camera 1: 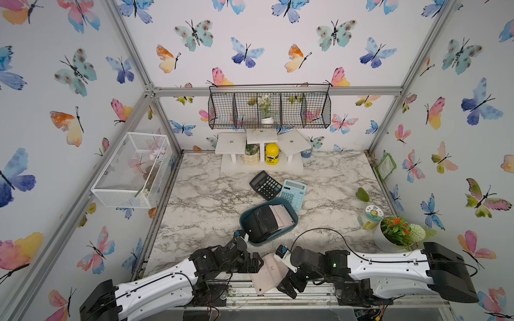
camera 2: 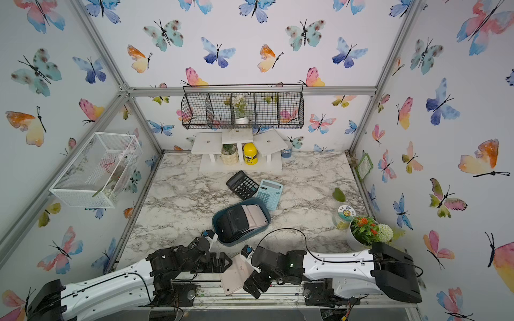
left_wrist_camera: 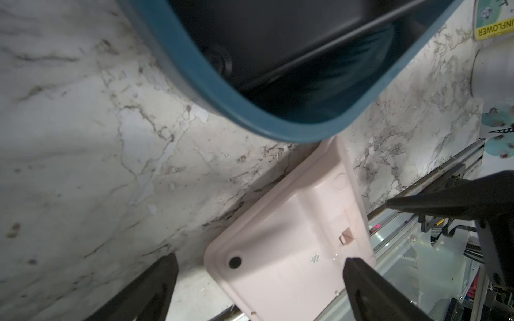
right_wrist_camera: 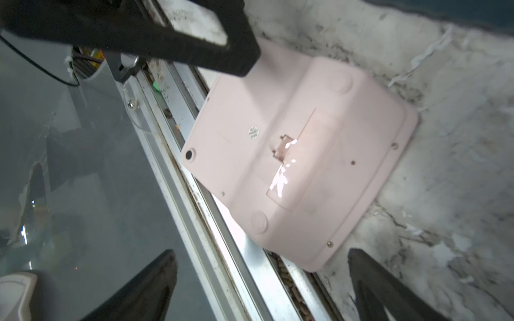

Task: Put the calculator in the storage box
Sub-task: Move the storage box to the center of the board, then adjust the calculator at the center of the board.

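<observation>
Worktop [camera 1: 200, 200]: marbled, walled on three sides, with a metal rail [right_wrist_camera: 200, 222] along the near edge.

Storage box [left_wrist_camera: 292, 133]: stands at the centre, slightly near. It already holds a boxed black calculator [camera 1: 261, 223] with a boxed pink calculator [camera 1: 282, 215] beside it, so little floor is free.

Calculators outside the box:
- far black calculator [camera 1: 265, 184] and light-blue calculator [camera 1: 293, 194], both face up, just beyond the box's far side.
- near pink calculator [right_wrist_camera: 300, 155], face down. Its far end reaches the box's near corner and its near end overhangs the rail. Judged to be the current target.

Left hand [left_wrist_camera: 260, 258]: jaws wide apart, holding nothing, low at the pink one's left side.
Right hand [right_wrist_camera: 261, 251]: jaws wide apart, holding nothing, at its right side, over the rail.

Risks:
- The pink unit sits partly off the worktop. A sideways nudge or a one-sided press could tip it over the rail and out of reach.
- It is flat, smooth and back-up. Fingers may skate off the shell instead of getting under an edge.
- The two hands are close together, so they could clash if both go in.
- The box is light and touching or nearly touching the pink unit. A drag could shove the box.
- With the box this full, a third unit may perch on the rim and slide out.
</observation>
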